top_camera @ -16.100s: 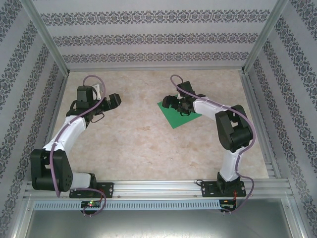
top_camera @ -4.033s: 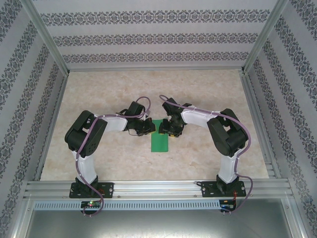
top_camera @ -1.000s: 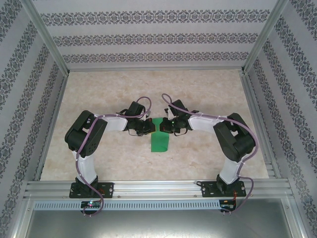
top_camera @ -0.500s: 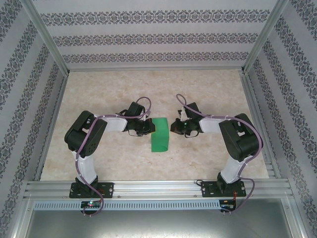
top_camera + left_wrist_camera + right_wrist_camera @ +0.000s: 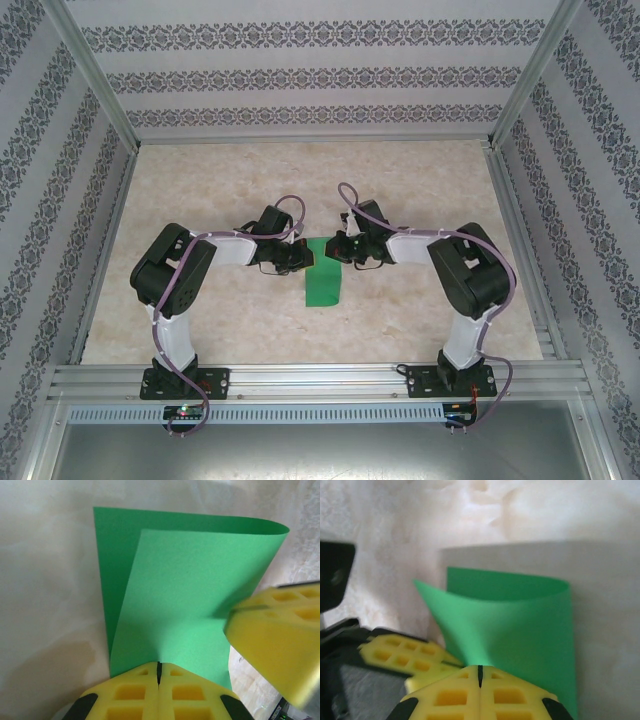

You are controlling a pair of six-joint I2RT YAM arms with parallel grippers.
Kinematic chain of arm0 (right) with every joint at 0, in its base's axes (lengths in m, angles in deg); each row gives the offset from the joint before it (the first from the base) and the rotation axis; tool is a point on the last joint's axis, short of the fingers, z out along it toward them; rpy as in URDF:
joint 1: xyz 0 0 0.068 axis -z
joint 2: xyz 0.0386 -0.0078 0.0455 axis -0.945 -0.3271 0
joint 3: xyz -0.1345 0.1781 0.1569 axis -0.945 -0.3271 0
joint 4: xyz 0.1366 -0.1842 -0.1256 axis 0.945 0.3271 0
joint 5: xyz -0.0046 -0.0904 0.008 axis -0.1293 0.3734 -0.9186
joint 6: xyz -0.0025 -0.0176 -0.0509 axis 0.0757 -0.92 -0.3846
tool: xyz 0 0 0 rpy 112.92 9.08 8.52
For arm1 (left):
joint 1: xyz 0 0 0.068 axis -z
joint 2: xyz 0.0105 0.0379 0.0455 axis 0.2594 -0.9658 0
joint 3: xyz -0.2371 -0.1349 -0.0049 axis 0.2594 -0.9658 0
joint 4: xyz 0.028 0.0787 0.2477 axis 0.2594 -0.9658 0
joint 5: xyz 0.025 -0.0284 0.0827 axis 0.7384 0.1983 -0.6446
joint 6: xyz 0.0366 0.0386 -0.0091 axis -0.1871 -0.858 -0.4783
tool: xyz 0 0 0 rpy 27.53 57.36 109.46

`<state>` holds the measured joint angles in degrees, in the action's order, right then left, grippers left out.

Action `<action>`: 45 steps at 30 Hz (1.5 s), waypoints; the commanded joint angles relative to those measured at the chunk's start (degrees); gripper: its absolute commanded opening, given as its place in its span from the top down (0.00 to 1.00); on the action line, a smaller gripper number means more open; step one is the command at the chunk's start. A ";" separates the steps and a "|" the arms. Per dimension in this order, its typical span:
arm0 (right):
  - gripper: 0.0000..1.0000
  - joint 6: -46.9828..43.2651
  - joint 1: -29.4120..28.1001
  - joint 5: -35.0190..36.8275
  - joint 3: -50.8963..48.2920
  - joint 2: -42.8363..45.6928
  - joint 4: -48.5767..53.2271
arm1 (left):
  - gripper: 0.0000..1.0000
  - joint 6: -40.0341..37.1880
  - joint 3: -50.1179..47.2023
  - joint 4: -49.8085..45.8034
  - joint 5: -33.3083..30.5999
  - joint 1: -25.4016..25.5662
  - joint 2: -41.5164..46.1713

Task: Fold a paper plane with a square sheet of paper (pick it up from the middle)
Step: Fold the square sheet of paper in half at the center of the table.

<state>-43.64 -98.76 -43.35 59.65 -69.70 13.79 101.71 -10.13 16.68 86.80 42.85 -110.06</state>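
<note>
The square sheet of paper (image 5: 322, 286) is bright green and lies folded in half as a narrow strip in the middle of the table. In the left wrist view the paper (image 5: 190, 595) has its top layer skewed off the bottom one, with a rounded fold at the far side. My left gripper (image 5: 304, 259) is shut, its tips (image 5: 159, 666) resting on the sheet's edge. My right gripper (image 5: 337, 252) is shut too, its tips (image 5: 480, 670) on the curled top layer of the paper (image 5: 520, 630). The two grippers face each other across the strip's far end.
The marble-patterned table (image 5: 230, 320) is bounded by aluminium frame rails (image 5: 320, 378) at the near edge and patterned walls on three sides. Both arm bases stand on the near rail. Open tabletop lies beyond and to either side of the paper.
Half a second ago the right gripper had swung away to the right of the paper; it is now back at the strip's far end. The left arm has not moved in that half second.
</note>
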 commanded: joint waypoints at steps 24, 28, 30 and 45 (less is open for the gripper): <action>1.00 -2.25 0.66 5.02 3.05 4.06 5.55 | 1.00 -0.66 -6.10 -16.41 -9.79 0.67 -6.48; 1.00 0.43 -0.09 2.85 5.12 -1.16 3.10 | 1.00 -0.73 -6.00 -16.79 -9.94 0.66 -6.39; 1.00 0.56 -0.05 2.70 5.82 -2.81 3.02 | 1.00 -0.77 -6.12 -16.79 -9.78 0.71 -6.39; 1.00 -3.20 8.40 7.94 3.88 3.71 10.76 | 1.00 -0.56 -6.80 -15.85 -9.57 0.71 -6.13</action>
<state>-44.51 -90.61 -38.01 64.44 -70.99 21.49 101.71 -10.81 17.75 86.82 42.85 -110.06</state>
